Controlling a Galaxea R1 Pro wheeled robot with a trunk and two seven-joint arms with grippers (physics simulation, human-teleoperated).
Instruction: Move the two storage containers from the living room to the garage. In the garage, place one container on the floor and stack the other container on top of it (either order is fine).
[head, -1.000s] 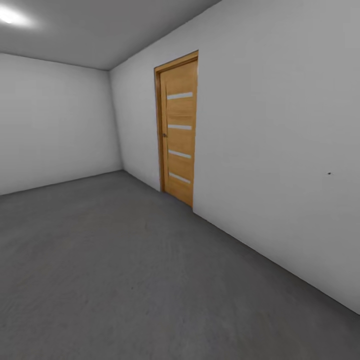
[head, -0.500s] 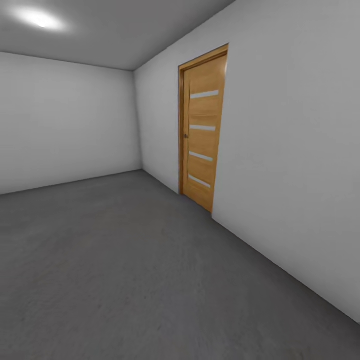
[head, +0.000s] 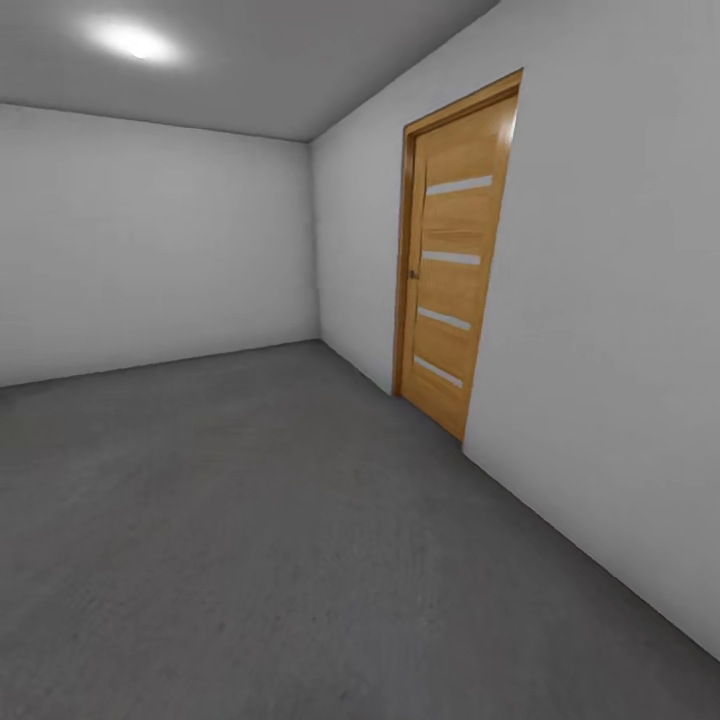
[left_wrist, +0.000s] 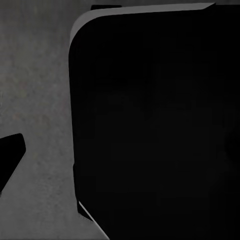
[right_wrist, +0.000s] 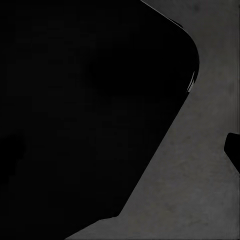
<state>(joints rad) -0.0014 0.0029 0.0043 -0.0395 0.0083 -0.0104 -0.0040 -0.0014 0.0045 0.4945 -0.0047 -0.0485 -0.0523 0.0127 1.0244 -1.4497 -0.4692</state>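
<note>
A bare room with plain white walls (head: 150, 240) and a grey ceiling (head: 300, 60). A soft round ceiling light (head: 135, 42) glows above the far wall. A light wooden door (head: 455, 265) with four frosted glass strips stands shut in the side wall, just past the far corner, its frame meeting the floor (head: 260, 540). That floor is rough dark grey concrete, speckled, running from the door's foot to the far wall.

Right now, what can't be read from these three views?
- Left wrist view: a black rounded body blocks most of the frame; hand state unreadable.
- Right wrist view: a similar dark bulk covers the grey floor; hand state unreadable.
- Head view: door handle too small to judge; right wall cut by the edge.
</note>
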